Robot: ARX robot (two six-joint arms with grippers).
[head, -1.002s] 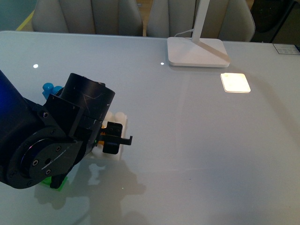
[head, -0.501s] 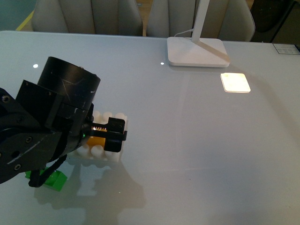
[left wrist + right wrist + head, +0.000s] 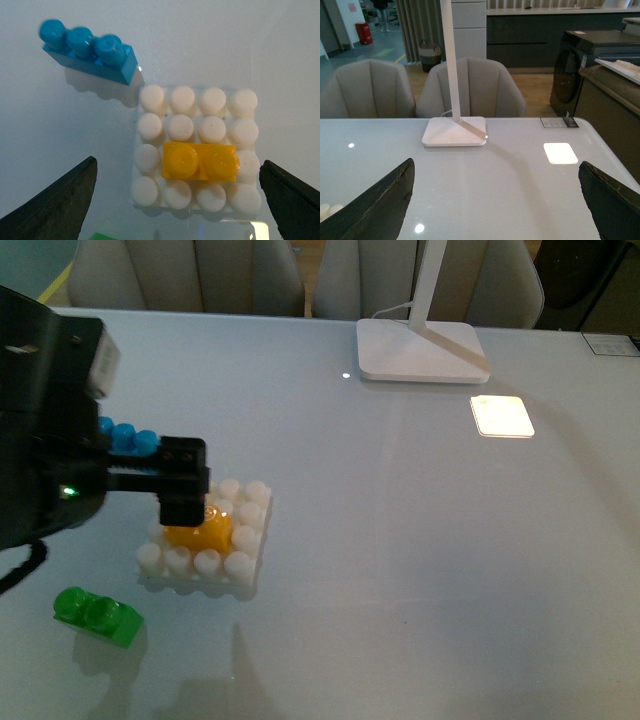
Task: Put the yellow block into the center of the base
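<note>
The yellow block (image 3: 198, 530) sits among the studs of the white base (image 3: 245, 560), in its middle rows. In the left wrist view the block (image 3: 200, 161) lies flat on the base (image 3: 182, 99), covering two inner studs. My left gripper (image 3: 183, 485) is open and empty, held above the base and the block. In its own view the left gripper (image 3: 177, 200) has its jaws spread wide either side of the base. My right gripper (image 3: 495, 200) is open and empty over bare table, out of the front view.
A blue three-stud brick (image 3: 125, 437) lies just behind the base and also shows in the left wrist view (image 3: 90, 50). A green brick (image 3: 97, 615) lies at the near left. A white lamp foot (image 3: 422, 350) stands at the back, with a bright light patch (image 3: 502, 416) beside it.
My left arm has risen and shifted a little, still over the base and the yellow block, which stays seated on the studs. The blue brick has come into sight.
</note>
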